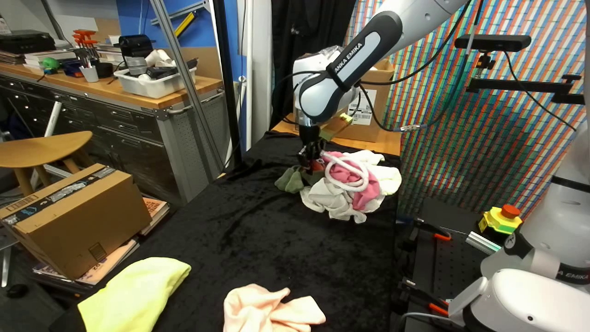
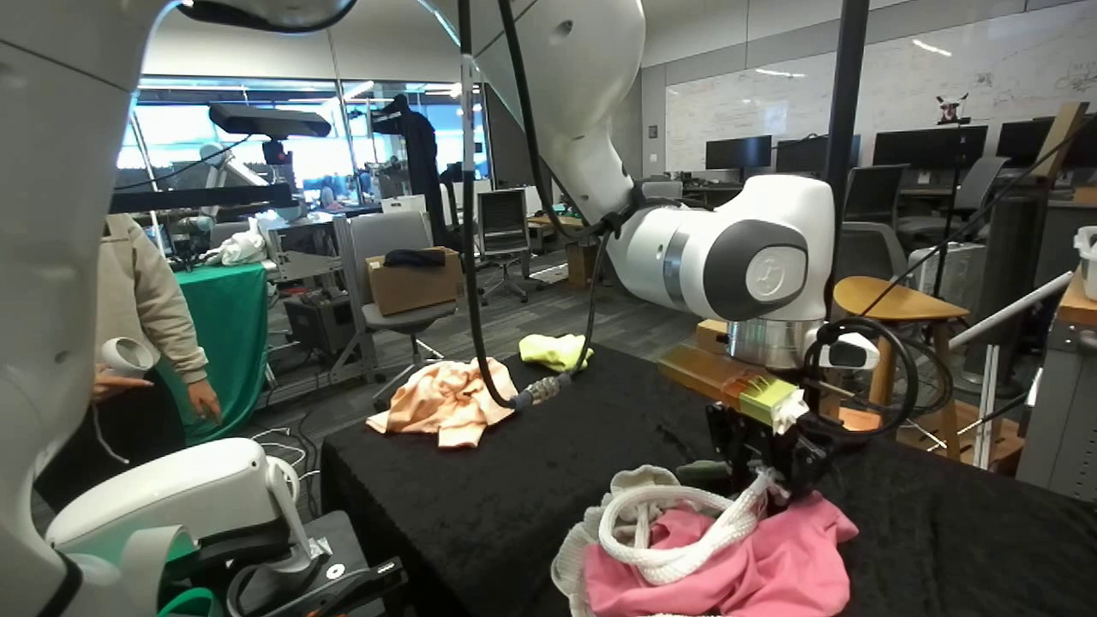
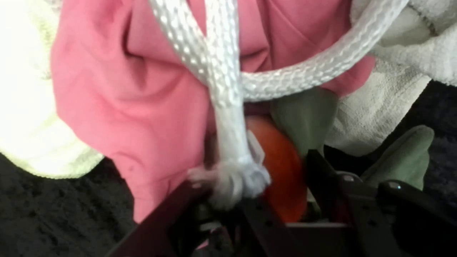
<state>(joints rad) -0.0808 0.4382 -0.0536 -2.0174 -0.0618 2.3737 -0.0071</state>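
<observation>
With gripper (image 3: 254, 171) spread around white rope end (image 3: 232, 150), rise slowly, not snagging pink cloth (image 3: 142, 103) at wrist-view ten o'clock.

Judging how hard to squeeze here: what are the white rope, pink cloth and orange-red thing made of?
White rope: probably synthetic fibre, slightly glossy; its braid glints and its end frays.
Pink cloth: thin matte fabric, perhaps cotton, given its soft folds.
Orange-red thing: smooth, satiny, no weave showing; plastic or rubber perhaps, partly covered.
</observation>
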